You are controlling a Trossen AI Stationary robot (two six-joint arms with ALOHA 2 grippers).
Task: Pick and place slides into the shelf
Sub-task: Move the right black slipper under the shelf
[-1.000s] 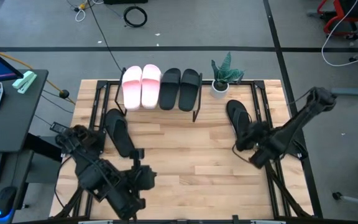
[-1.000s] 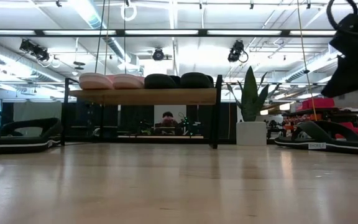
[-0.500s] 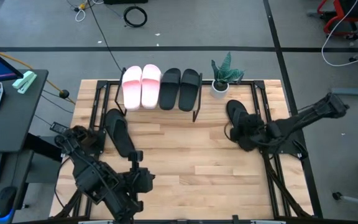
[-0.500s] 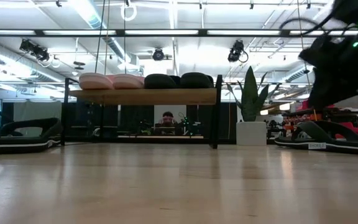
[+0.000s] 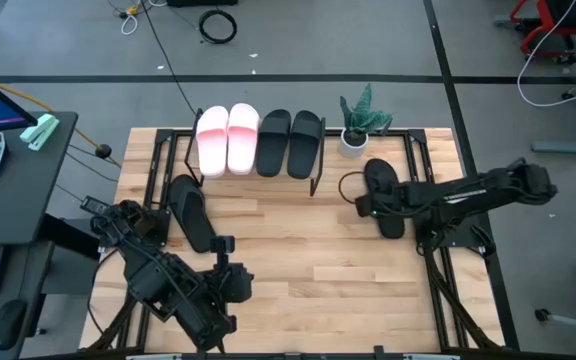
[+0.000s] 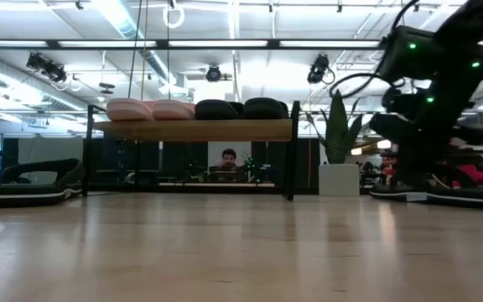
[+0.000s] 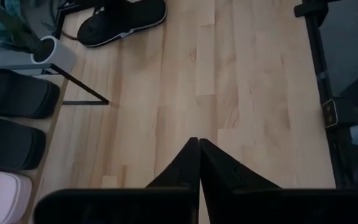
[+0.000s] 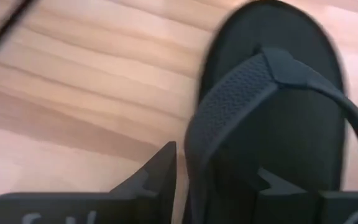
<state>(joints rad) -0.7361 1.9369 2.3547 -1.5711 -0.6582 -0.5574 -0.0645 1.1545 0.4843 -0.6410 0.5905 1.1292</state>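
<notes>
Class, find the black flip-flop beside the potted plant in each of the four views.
High view: flip-flop at right, under the right gripper.
Low view: far right, partly behind the arm.
Left wrist view: top edge.
Right wrist view: fills the right side.
Shared landmark: potted plant.

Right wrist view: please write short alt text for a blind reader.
A black thong flip-flop lies on the wooden tabletop, very close to the camera. The right gripper has open jaws astride one arm of its thong strap.
</notes>
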